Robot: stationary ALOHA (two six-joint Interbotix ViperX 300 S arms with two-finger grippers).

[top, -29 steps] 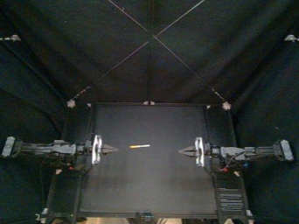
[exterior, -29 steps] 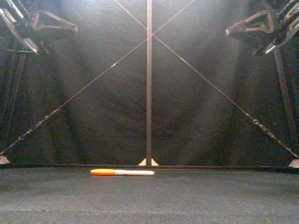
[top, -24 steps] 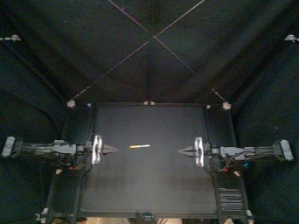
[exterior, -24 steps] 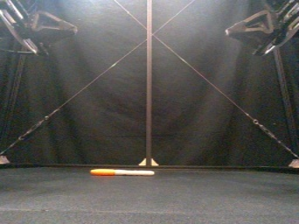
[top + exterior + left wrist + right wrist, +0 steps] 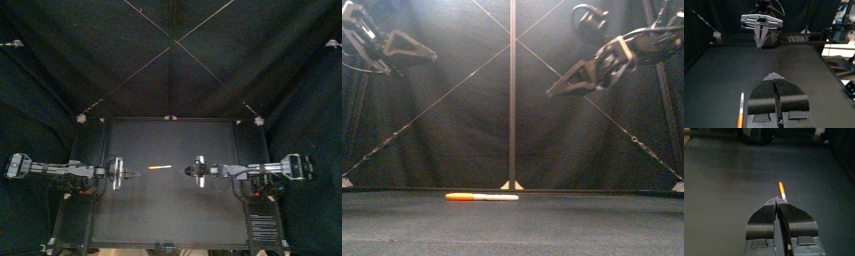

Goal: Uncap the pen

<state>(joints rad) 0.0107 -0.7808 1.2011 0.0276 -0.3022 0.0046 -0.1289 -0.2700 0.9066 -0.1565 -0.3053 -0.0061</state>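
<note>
pen: one marker pen [image 5: 481, 197], flat on the table [image 5: 160, 215], about mid-table and a bit toward the back. Nothing is touching it.
axis: long axis runs left-right, nearly on the line between the two arms, with a slight tilt in the top view.
pointing: orange end toward the left arm, white barrel toward the right arm. I'd take the orange end for the cap.
left gripper [image 5: 774, 76]: up off the table, out past the orange end. Jaws pressed together, holding nothing.
right gripper [image 5: 777, 202]: high, angled down and aimed along the pen from the barrel end. Jaws closed tight, empty.
step: approach only, no grasp yet, cap looks still on.
how: open both sets of jaws before descending. Right takes the white barrel, left takes the orange end, each across the axis and clear of the seam. Then pull straight apart along the axis.
risk: the pen is low and round, so an off-centre touch could roll or skid it.
</note>
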